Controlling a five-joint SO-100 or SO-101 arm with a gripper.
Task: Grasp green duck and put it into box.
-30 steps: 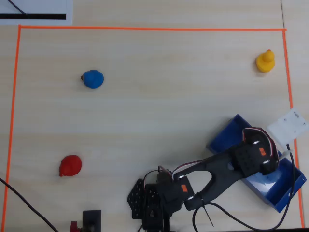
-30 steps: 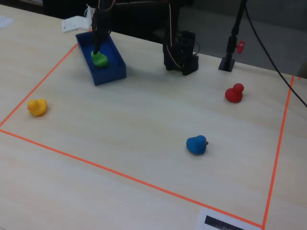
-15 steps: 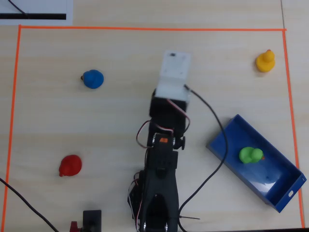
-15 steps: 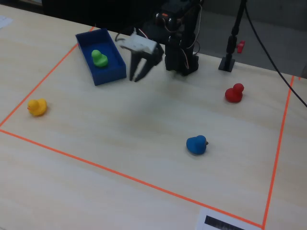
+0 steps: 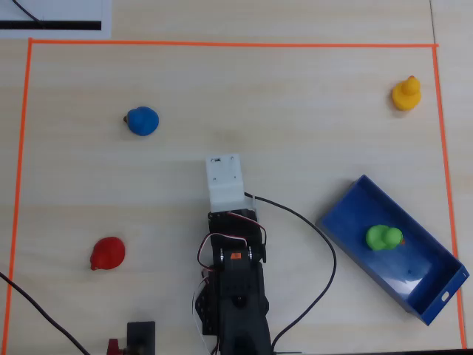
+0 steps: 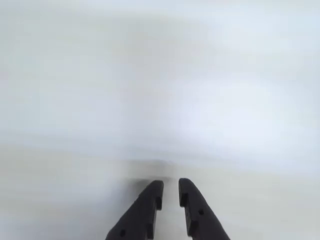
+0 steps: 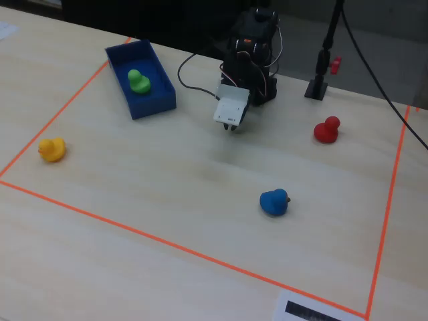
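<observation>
The green duck (image 5: 383,237) sits inside the box (image 5: 347,229) at the right of the overhead view, upright on the tray floor, clear of the low walls. It looks like a small, light rubber toy: soft, a bit springy, and smooth enough to squirt out of a hard pinch. The rounded body, gripped across its sides below the head, seems the safest hold.

The arm is folded back near its base at the near-centre of the worktop (image 5: 295,133), well apart from the box. The claw (image 6: 170,192) points at bare surface in the wrist view, its fingers nearly closed with a narrow gap, pinching nothing.
</observation>
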